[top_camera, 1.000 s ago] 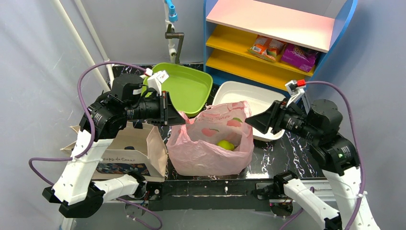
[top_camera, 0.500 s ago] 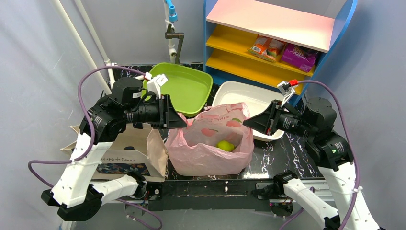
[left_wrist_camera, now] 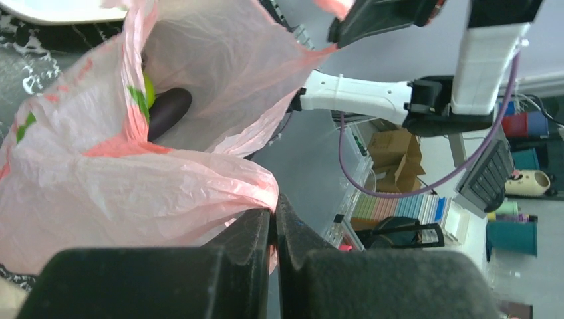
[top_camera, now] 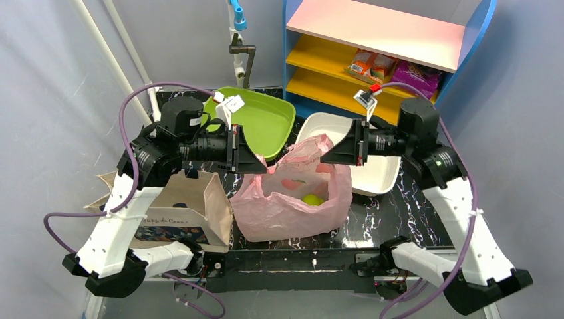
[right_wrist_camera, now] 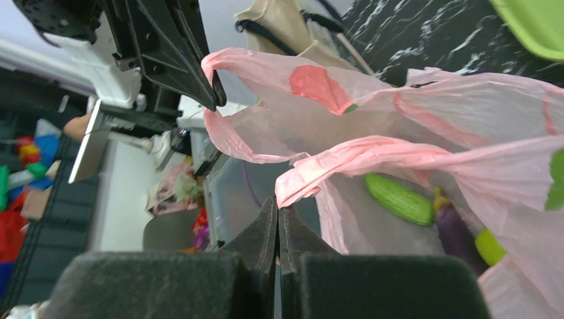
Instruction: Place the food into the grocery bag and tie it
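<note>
Above grocery bag [top_camera: 292, 209] mouth: left gripper [top_camera: 261, 169] clamped on left handle [left_wrist_camera: 256, 183], right gripper [top_camera: 323, 159] on right handle [right_wrist_camera: 312, 174], tips facing; food [top_camera: 312, 199] inside below.

Bright even light, soft faint shadows, left claw [left_wrist_camera: 273, 212] blurred near lens.

White arms [top_camera: 114, 222], black joints [top_camera: 151, 161], purple cables [top_camera: 166, 85]

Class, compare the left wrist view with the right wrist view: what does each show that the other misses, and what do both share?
Left wrist only: the right arm's white link. Right wrist only: the long green vegetable and green tray. Both: the grocery bag, eggplant and pear; left gripper and right gripper each pinch its edge.
</note>
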Controlling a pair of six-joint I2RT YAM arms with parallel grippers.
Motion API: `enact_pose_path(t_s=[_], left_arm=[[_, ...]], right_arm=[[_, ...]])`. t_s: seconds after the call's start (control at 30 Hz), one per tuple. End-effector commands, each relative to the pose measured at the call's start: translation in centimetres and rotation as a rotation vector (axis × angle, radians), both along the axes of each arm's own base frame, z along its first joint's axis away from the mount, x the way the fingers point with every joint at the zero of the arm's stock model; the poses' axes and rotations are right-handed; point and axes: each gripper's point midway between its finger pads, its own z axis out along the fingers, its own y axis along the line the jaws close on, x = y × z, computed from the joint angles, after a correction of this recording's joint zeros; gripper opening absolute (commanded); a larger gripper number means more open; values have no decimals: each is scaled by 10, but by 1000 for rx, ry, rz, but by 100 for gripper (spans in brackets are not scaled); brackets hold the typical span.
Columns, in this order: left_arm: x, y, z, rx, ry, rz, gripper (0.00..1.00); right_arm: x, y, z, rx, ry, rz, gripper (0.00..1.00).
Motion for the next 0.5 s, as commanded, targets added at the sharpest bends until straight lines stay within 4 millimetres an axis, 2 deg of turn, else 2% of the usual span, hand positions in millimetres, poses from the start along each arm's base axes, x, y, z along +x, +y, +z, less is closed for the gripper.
enact_pose_path(t_s=[0.0, 0.2, 0.37, 0.47], left_arm=[[-15, -4, 28, -68, -77, -130, 0], [-16, -11, 38, -113, -97, -188, 0], [-8, -13, 34, -96, -114, -179, 0], [-3, -17, 39, -121, -142, -181, 1]], right_arm=[[-30, 9, 34, 72, -45, 220, 1], [-46, 30, 38, 73, 11, 380, 1], [-59, 47, 45, 105, 54, 519, 1], [-63, 60, 47, 127, 72, 594, 1]])
